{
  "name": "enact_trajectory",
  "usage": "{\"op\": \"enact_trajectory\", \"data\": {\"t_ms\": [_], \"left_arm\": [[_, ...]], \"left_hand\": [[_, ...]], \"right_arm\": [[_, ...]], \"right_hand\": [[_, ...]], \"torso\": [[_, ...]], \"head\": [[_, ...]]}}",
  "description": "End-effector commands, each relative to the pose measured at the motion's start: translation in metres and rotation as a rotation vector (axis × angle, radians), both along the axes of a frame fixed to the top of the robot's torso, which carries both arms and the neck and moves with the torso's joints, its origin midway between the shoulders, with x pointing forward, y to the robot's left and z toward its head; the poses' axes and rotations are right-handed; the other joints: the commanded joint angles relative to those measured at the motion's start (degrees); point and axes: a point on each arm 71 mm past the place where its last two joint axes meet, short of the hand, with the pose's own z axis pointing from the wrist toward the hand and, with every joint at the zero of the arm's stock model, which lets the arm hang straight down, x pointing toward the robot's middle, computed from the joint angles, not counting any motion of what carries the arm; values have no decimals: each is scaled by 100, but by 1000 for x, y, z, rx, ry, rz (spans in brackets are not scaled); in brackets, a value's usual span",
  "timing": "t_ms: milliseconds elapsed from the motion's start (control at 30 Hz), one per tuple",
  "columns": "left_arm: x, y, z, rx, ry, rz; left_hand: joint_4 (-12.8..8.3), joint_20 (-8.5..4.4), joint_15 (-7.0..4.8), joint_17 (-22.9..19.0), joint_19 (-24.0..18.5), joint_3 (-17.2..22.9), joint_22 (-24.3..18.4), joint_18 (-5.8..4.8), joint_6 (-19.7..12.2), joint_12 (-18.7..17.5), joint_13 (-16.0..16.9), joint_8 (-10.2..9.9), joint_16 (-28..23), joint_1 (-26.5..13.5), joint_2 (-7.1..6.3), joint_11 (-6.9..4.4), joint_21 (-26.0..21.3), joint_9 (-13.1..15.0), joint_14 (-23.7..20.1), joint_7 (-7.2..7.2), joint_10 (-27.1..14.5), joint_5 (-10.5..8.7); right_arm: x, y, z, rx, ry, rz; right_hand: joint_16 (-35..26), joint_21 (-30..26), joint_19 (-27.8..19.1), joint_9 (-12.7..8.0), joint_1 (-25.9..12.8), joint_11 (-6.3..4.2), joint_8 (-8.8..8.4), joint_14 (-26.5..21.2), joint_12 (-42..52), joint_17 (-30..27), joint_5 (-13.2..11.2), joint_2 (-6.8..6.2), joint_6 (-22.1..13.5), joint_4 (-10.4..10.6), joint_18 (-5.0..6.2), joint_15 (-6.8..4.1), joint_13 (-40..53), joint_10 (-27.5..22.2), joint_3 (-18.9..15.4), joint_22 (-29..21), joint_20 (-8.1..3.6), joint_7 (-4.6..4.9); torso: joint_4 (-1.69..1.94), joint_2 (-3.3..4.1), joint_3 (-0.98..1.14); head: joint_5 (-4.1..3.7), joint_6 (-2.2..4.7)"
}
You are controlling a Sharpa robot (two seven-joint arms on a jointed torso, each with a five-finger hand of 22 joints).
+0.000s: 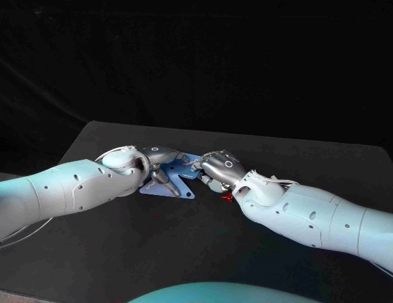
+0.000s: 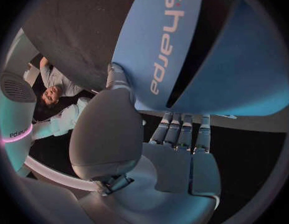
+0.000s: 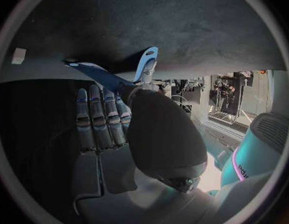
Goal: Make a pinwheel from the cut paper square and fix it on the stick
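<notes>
1. The blue paper square (image 1: pixel 180 189) was held bent above the black table (image 1: pixel 278 158). It was in the table's far half, a little toward the left edge, and both hands were crowded over it.
2. One flap (image 3: pixel 148 59) stood up from the sheet. It would probably spring flat again if the right hand (image 1: pixel 219 169) let off, because nothing pinned that fold.
3. The two hands met over the sheet, touching or nearly so. A push from one could drag the paper under the other and crease it or tear it along a cut.
4. A small red piece (image 1: pixel 227 197), perhaps the pin but too small to tell, lay just beside the right arm (image 1: pixel 324 218) on the side toward the near edge. A sweep of that arm could knock it away.
5. The right hand's fingers (image 3: pixel 101 114) were straight and side by side, reaching to the paper's edge. The thumb tip was just beside the upright flap, but I could not tell whether it pinched it.
6. The left hand's (image 1: pixel 155 163) fingers (image 2: pixel 182 129) were likewise straight and close together, pointing beneath the right arm. From the head view one finger seemed to come down on the paper, though I could not tell whether it pressed or gripped.
</notes>
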Motion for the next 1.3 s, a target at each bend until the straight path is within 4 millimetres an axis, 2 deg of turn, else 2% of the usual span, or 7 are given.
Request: {"op": "enact_trajectory", "data": {"t_ms": [33,100,233,433,700,1067,1300], "left_arm": [[-7,-2,-14,30,96,-15],[-7,-2,-14,30,96,-15],[-7,-3,-14,28,95,-18],[-8,-5,-10,-7,76,-25],[-9,-9,2,-102,75,-35],[-11,-1,24,-227,134,6],[-15,24,44,-381,242,102]], "left_hand": [[-2,-4,17,-11,-38,-37,144,131,7,-44,-7,21,-25,-32,-27,18,22,4,-57,-5,-20,21],[-2,-1,19,-14,-50,-42,140,130,14,-56,-11,24,-31,-34,-30,26,15,7,-68,0,-53,21],[-2,2,3,-41,-91,-57,122,129,-2,-129,-31,21,-81,-68,-45,69,-14,7,-184,30,-236,18],[0,60,16,-86,-272,-79,85,97,-231,-222,-55,-66,-159,-232,-68,118,-84,-43,-387,79,-524,8],[-3,194,184,-177,-649,-84,25,3,-697,-300,-89,-256,-316,-679,-81,162,-223,-147,-812,116,-994,1],[-12,207,180,-205,-755,-84,20,-32,-656,-291,-84,-244,-373,-805,-81,96,-278,-129,-945,59,-1090,5],[-10,205,190,-193,-672,-81,43,-12,-569,-268,-67,-200,-362,-566,-78,198,-266,-102,-891,160,-992,9]], "right_arm": [[-2,0,3,38,-21,27],[-2,0,2,36,-18,25],[-1,1,1,22,-7,23],[0,0,0,3,1,18],[0,-1,0,-4,-2,11],[0,-6,11,-5,9,9],[3,-20,38,9,93,-6]], "right_hand": [[-3,-46,65,96,-309,-3,82,61,-36,45,-29,-45,-11,-236,82,-4,-8,65,410,-10,2,16],[-13,-51,96,215,-616,-13,184,83,-35,97,-31,-42,-56,-513,79,-5,-7,98,732,-10,5,8],[-21,-55,107,302,-799,-21,260,95,-35,137,-24,-47,-94,-711,79,-11,-7,116,870,-11,2,3],[-24,-56,108,323,-840,-21,277,96,-35,147,-24,-47,-106,-758,79,-11,-7,116,900,-11,2,5],[-27,-56,114,366,-911,-22,316,102,-35,169,-24,-42,-120,-847,79,-13,-7,120,948,-11,0,3],[-23,-52,127,395,-952,-26,345,117,-31,186,-24,-38,-123,-902,81,-17,-6,134,973,-9,-3,0],[-19,-50,136,410,-980,-28,359,127,-30,195,-24,-27,-125,-917,81,-20,-5,144,982,-8,-5,-1]], "torso": [[-1,4,6],[-1,3,5],[4,4,4],[10,2,-1],[9,1,-2],[-2,2,4],[-4,-8,6]], "head": [[-5,4],[-8,6],[-23,14],[-19,17],[-4,27],[5,82],[-26,152]]}}
